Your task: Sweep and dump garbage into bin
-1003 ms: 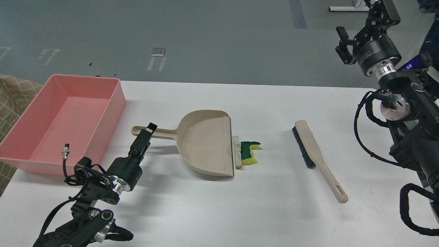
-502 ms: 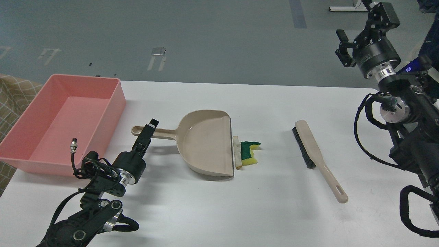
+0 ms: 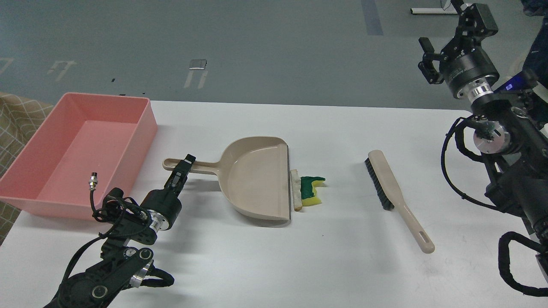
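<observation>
My left gripper [image 3: 185,164] was at the beige dustpan handle [image 3: 201,166], its opening unclear; my right gripper [image 3: 447,40], upper right, stood wide.

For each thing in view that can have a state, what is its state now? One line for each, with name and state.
Bin: upright on the table, nothing in it.
Dustpan: flat on the table, pan empty, lip beside the garbage.
Garbage: on the table, not yet in the dustpan.
Brush: lying on the table, untouched.
Left gripper: at the dustpan handle; cannot tell whether it is open or shut.
Right gripper: raised, open, holding nothing.
</observation>
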Action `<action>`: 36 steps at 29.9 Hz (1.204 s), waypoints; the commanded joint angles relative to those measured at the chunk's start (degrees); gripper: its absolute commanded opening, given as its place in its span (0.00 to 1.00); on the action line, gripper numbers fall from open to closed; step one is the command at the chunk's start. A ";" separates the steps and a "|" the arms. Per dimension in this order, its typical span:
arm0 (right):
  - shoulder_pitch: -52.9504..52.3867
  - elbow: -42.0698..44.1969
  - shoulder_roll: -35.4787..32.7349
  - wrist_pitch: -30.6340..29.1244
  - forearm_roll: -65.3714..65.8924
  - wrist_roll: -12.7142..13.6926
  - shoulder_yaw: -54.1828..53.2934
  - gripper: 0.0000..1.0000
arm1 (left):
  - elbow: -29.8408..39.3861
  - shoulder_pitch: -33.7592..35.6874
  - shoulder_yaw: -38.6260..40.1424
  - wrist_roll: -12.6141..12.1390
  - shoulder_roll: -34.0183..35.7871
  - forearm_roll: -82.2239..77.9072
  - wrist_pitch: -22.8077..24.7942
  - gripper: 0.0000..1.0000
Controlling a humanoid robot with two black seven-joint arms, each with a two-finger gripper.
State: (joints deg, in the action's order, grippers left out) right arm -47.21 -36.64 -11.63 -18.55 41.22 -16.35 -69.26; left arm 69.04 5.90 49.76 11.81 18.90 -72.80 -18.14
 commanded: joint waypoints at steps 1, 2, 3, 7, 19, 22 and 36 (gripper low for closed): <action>-0.08 -0.01 -0.06 -0.09 0.00 0.00 0.00 1.00 | 0.57 0.43 -0.01 -0.30 0.08 -0.15 0.12 0.00; -0.08 -0.10 -0.06 -0.09 0.00 0.00 0.00 1.00 | 0.83 0.69 -0.01 -0.30 0.17 -0.15 0.12 0.00; 0.01 -0.10 -0.06 -0.09 0.00 0.00 0.00 1.00 | 0.92 0.87 -0.01 -0.30 0.26 -0.15 0.12 0.00; 0.45 -0.54 -0.76 -0.44 0.00 0.35 1.04 1.00 | 1.54 1.13 0.07 -0.12 0.87 -0.24 0.04 0.00; 0.19 -20.28 -27.09 -0.61 0.61 1.14 31.25 1.00 | 2.42 1.04 0.07 0.67 2.81 -0.41 -0.05 0.00; -0.08 -27.22 -34.91 -0.70 0.88 1.84 37.06 1.00 | 2.42 1.13 0.07 0.67 2.81 -0.41 -0.05 0.00; 5.01 -51.07 -60.70 -0.79 16.78 1.85 50.88 1.00 | 3.65 1.04 0.07 0.67 2.54 -0.41 -0.32 0.00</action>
State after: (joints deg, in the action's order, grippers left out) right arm -44.06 -86.38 -71.12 -19.45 56.28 -14.44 -19.87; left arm 72.68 7.01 49.84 12.44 21.51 -73.21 -18.38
